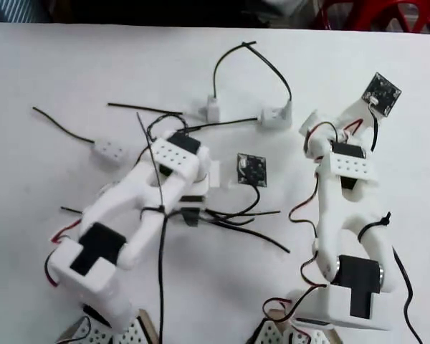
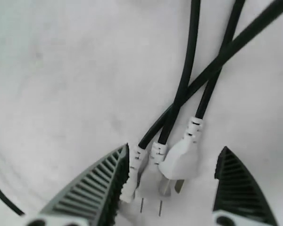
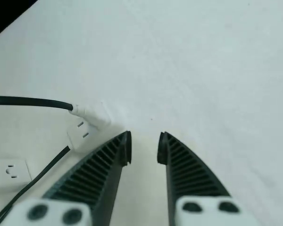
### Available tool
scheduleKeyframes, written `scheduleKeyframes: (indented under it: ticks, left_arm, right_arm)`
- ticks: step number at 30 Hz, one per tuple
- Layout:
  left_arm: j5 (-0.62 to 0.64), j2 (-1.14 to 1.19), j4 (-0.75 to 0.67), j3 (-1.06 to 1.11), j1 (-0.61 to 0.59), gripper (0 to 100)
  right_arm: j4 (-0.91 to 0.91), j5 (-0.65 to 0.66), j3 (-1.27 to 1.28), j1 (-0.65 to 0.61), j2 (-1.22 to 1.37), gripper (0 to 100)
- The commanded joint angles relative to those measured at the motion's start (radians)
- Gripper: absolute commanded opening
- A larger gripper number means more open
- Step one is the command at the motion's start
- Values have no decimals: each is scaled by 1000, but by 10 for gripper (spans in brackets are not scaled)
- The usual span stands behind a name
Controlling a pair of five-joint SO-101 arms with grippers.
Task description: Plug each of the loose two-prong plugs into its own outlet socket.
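High view: left arm (image 1: 140, 197) sits over the black cables (image 1: 236, 218), which trail toward 3 o'clock. From its wrist, a white plastic socket block (image 1: 109, 149) lies at 10 o'clock, a second socket block (image 1: 213, 109) at 12 and a third socket block (image 1: 276, 116) at 2, nearest the right arm (image 1: 344, 186).

Left wrist view: left gripper (image 2: 174, 151) spread wide, holding nothing. The white two-prong plugs (image 2: 179, 160) are bunched between its fingers, one touching a ribbed finger (image 2: 108, 183). Their long axes run along the gripper's reach, prongs toward the wrist, so closing likely catches several.

Right wrist view: right gripper (image 3: 144, 146) parted by a narrow gap, empty, probably the third socket block just beside one fingertip
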Motion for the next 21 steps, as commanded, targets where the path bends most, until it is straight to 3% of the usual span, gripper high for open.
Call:
scheduleKeyframes:
  ticks: [1,7,16,21]
  left_arm:
    - [-3,48,9,-78,44,290]
    - [2,163,17,-135,68,281]
    - [0,245,60,-178,119,24]
    - [32,242,153,-183,150,23]
  right_arm:
    - [-27,-6,-11,5,-7,90]
    - [-31,-6,-11,7,-7,89]
    - [-31,-6,-11,10,-7,89]
    - [-31,-6,-11,10,-8,89]
